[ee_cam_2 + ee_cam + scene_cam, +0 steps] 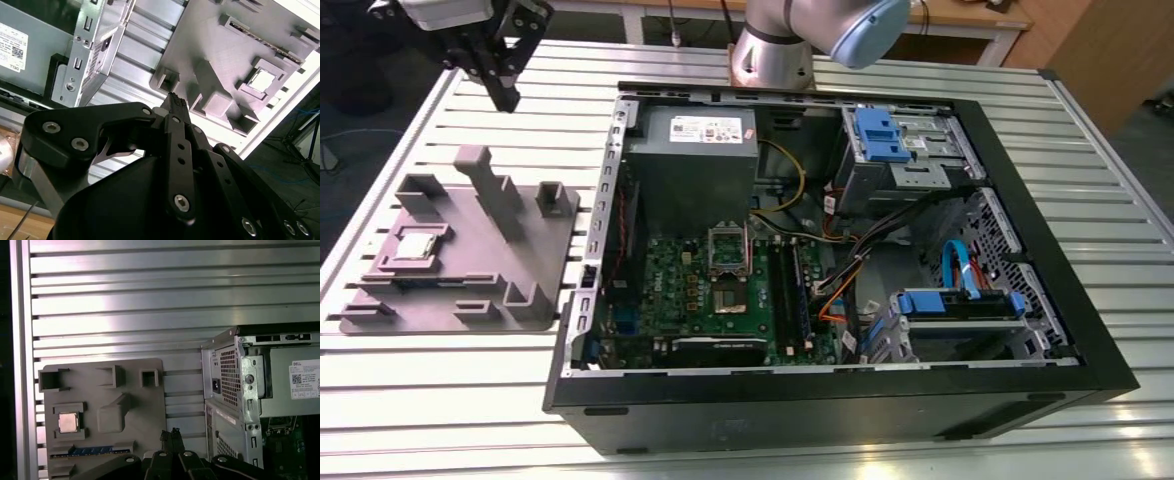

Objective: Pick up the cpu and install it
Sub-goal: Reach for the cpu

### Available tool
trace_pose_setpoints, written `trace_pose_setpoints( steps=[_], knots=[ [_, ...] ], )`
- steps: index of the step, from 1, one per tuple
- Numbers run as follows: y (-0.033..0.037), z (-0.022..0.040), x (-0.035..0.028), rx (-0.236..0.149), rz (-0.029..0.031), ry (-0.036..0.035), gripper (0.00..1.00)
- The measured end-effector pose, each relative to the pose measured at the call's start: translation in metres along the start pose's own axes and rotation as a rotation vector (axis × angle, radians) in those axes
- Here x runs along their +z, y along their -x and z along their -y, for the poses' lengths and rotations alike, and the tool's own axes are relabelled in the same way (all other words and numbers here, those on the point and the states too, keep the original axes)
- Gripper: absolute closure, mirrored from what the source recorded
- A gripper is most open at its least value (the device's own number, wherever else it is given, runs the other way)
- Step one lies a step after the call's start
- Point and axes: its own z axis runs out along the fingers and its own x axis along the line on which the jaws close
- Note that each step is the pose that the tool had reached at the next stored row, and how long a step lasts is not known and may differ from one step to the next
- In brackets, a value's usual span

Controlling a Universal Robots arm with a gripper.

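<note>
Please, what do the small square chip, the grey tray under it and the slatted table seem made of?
The small square silver cpu: probably a metal top, as it glints brightly. The large grey tray with raised blocks: matte, even grey, likely plastic. The ribbed silver table: seemingly aluminium slats, with streaky reflections.

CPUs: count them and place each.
1. The cpu lies in a recess of the grey tray, outside the computer case. Any inside the case may be hidden.

The exterior view's top edge cuts off the arm [781,50] and hand [506,98]; the hand hides part of the tray [150,407] in the first wrist view.
</note>
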Motion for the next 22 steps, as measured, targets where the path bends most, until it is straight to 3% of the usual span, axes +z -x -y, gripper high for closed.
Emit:
trace_pose_setpoints(
  steps=[7,16,22],
  knots=[
    [-0.0151,0.0012,0.0022,0.0,0.0,0.0,0.9],
    [-0.016,0.0013,0.0022,0.0,0.0,0.0,0.9],
    [-0.021,0.0017,0.003,0.0,-0.0001,-0.0001,0.9]
  ],
)
